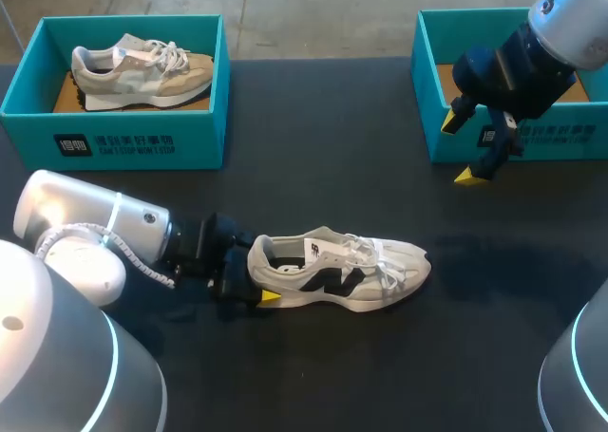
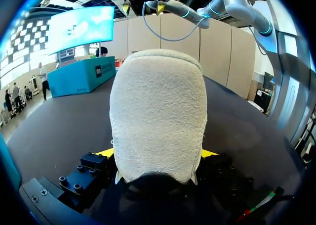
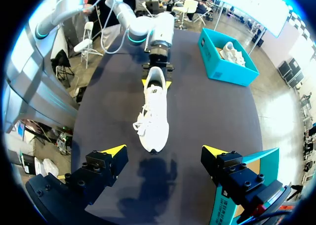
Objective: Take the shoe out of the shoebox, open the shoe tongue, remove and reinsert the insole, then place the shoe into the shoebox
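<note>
Shoe [image 1: 342,271]: white with a dark side logo, resting on its sole on the black table [image 1: 332,166], outside both boxes | left gripper [image 1: 255,285]: clamped on the shoe's heel | right gripper [image 1: 463,147]: fingers wide, holding nothing, beyond the shoe's toe, before a teal shoebox [image 1: 427,43] with white print on its front | second teal shoebox [image 1: 142,138]: behind the shoe's heel, holding a beige shoe [image 1: 142,66]

Two shoes [image 1: 337,271] [image 1: 142,71], two teal shoeboxes [image 1: 133,140] [image 1: 570,140], two pincers [image 1: 258,272] [image 1: 461,149].
</note>
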You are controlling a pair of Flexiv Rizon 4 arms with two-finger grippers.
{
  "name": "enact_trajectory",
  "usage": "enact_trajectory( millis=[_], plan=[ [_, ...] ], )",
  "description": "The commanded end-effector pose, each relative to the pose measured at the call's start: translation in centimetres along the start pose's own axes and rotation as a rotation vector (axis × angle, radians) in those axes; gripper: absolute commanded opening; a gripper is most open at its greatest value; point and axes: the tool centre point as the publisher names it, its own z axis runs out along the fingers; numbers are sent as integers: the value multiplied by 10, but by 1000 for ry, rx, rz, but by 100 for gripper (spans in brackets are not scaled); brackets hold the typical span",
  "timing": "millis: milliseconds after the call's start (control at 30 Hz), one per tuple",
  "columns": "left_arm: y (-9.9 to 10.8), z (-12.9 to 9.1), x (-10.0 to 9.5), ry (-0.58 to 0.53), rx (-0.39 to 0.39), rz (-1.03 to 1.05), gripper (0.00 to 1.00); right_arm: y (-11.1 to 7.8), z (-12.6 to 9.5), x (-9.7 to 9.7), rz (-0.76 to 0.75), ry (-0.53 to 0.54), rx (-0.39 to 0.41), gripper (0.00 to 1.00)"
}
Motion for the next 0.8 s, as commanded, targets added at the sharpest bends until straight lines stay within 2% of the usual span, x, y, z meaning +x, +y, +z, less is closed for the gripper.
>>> enact_trajectory(
  millis=[33, 367, 500, 633, 800],
  plan=[
    [1, 1, 1, 0, -3, 0, 0, 0, 1, -1, 1, 1, 2, 100],
    [1, 1, 1, 0, -3, 0, 0, 0, 1, -1, 1, 1, 2, 100],
    [1, 1, 1, 0, -3, 0, 0, 15, -4, -5, 174, -121, -41, 100],
    [1, 1, 1, 0, -3, 0, 0, 38, -10, -7, 330, -263, -67, 100],
    [1, 1, 1, 0, -3, 0, 0, 64, -5, -15, 470, -293, -14, 100]
  ],
)
